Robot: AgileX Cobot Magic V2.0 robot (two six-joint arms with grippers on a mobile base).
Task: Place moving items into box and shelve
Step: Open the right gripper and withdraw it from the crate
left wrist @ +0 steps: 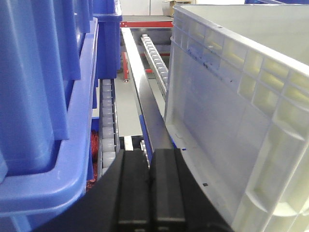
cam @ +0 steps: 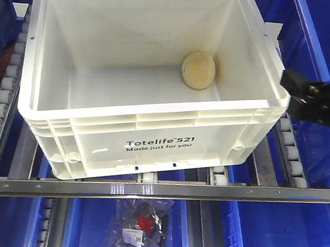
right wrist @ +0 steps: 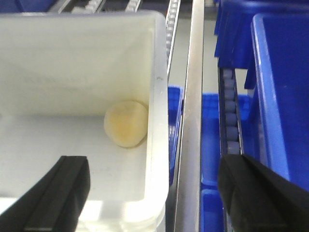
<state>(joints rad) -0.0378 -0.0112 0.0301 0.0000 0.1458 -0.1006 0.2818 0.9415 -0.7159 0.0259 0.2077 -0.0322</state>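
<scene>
- The white box (cam: 150, 140) sits on the roller rails of the shelf (cam: 143, 185), among blue bins (cam: 297, 236); its front edge stands just behind the front rail and it lies slightly askew.
- One ball is visible: the pale yellow ball (cam: 198, 69) rests on the box floor, in the far right corner and close to the right wall. The right wrist view shows it too, near that wall. No pink ball shows in any view.
- So I count one box, one ball, several blue bins and two pincers.
- The left pincer (left wrist: 150, 193) lies low beside the box's left wall, between it and a blue bin, with its fingers pressed together on nothing.
- The right pincer (right wrist: 154, 188) hovers over the box's right rim, fingers wide apart, one over the box interior and one outside it, holding nothing.
- My judgement: the packing looks done or nearly so, and the shelving step is in hand.
- The next move likely calls for drawing the arms away from the box and leaving it where it is.
</scene>
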